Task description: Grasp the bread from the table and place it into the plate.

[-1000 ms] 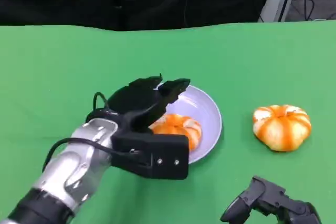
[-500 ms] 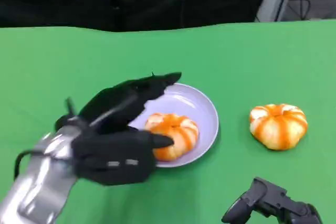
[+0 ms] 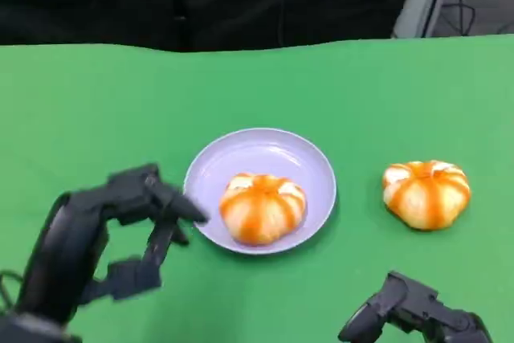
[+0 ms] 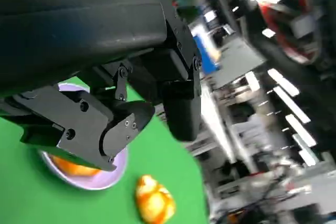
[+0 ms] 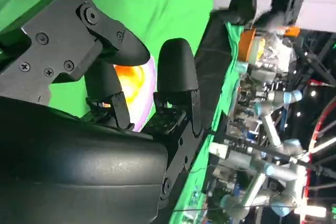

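Retreat is what has just changed: the black left hand, fingers nearly closed and empty, has drawn back off the lavender round plate, leaving 1 orange-striped bread roll inside.

Left hand empty, fingers nearly closed; right hand low.

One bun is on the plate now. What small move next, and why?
Probably bring the right hand forward toward the second bun, which sits on the green table right of the plate. The right hand lies nearest it, low and empty. The left hand is nearly closed, clear of the plated bun.
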`<action>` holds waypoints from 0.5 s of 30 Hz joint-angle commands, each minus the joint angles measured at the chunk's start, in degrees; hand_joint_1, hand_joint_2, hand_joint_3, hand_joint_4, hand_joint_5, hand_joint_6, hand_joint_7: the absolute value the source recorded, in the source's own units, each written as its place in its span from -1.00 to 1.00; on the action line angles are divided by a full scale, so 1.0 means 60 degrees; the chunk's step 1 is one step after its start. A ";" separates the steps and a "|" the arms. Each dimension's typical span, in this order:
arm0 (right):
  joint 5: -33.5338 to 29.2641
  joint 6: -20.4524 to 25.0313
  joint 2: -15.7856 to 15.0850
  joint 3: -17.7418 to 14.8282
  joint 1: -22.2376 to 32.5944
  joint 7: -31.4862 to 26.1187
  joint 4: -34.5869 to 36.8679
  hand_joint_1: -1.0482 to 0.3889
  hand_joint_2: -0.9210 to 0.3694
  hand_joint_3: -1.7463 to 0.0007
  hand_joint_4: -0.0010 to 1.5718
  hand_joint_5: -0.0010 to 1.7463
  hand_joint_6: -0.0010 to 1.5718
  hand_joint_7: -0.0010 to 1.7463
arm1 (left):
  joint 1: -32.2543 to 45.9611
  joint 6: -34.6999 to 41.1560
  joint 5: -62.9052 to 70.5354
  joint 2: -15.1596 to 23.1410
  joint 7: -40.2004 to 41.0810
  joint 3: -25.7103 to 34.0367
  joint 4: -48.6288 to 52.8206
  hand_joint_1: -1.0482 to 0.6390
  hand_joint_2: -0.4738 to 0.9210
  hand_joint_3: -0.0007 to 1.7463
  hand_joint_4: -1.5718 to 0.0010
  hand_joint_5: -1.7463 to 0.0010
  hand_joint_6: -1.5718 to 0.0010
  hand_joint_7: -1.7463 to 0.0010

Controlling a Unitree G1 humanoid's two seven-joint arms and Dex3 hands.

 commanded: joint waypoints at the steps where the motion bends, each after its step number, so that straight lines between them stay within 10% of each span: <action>1: 0.0055 -0.0068 -0.0083 -0.0038 0.0001 0.0010 -0.0099 0.30 -0.14 -0.43 -0.11 0.81 -0.02 0.49 | 0.0716 -0.0089 -0.0737 -0.0317 0.0137 0.0197 0.0095 0.27 0.33 0.60 -0.06 -0.99 0.05 -0.83; 15: 0.0116 -0.0020 -0.0192 -0.0148 -0.0039 0.0067 -0.0163 0.31 -0.15 -0.42 -0.11 0.81 -0.02 0.49 | 0.1904 0.0620 -0.1556 -0.0314 -0.0248 0.0256 -0.0203 0.18 0.37 0.31 -0.07 -1.00 0.10 -0.99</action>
